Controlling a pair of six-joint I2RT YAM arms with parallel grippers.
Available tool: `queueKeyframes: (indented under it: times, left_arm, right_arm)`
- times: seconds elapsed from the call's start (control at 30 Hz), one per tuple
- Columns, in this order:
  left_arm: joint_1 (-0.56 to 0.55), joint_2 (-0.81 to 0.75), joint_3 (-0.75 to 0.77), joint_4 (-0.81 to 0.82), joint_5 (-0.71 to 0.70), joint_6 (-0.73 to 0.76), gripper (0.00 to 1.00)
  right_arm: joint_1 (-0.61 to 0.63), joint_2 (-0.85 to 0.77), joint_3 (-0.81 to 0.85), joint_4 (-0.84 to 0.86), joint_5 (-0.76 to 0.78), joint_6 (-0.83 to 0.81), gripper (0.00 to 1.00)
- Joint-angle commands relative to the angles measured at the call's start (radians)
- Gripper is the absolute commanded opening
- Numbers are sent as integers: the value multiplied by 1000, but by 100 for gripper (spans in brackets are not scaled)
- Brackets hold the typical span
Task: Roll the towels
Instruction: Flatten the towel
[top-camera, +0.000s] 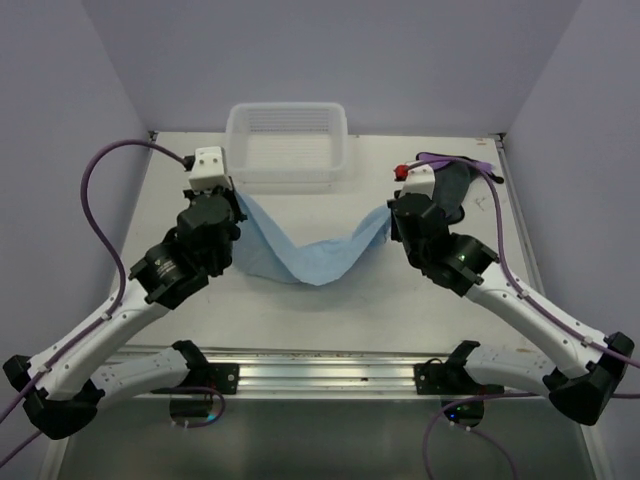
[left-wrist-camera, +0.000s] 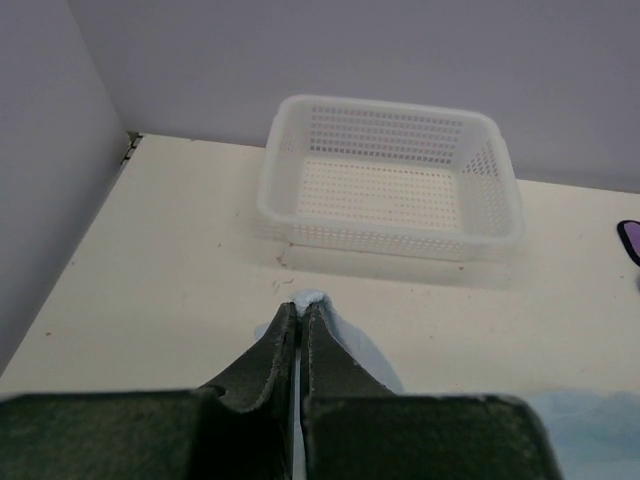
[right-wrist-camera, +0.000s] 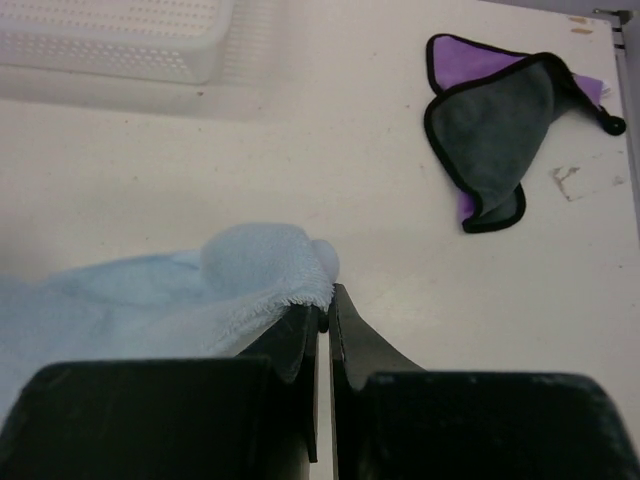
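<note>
**Early going: nothing rolled so far**

Neither towel shows a single turn of a roll, so as I read it the whole job lies ahead. The soft light blue towel (top-camera: 315, 250) is strung between the two arms just in front of the white perforated plastic basket (top-camera: 288, 172). Its two upper corners are held up and its middle sags in a wide curve toward the pale table (top-camera: 330, 320). I'd call this lifting or spreading it out, the step before laying it flat to roll.

The second towel, purple with a dark grey face and black edging (right-wrist-camera: 495, 135), lies crumpled and partly folded on the table off the basket's right side, near the far right corner. Nothing is touching it. The basket itself holds nothing that I can see.

The left gripper (left-wrist-camera: 300, 308) sits off the basket's front left corner, jaws clenched with a sliver of blue cloth showing at the tips. The right gripper (right-wrist-camera: 326, 300) mirrors it off the front right corner, jaws pressed together with a bunched corner of the light blue towel at their tips. Both arms reach forward and inward from their bases, elbows out, wrists raised above the table.
</note>
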Motion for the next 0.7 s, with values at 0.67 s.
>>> queueKeyframes:
  times: [0.67]
  left_arm:
    - [649, -53, 103, -29, 632, -101, 0]
  right_arm:
    - [-182, 66, 636, -457, 231, -103, 0]
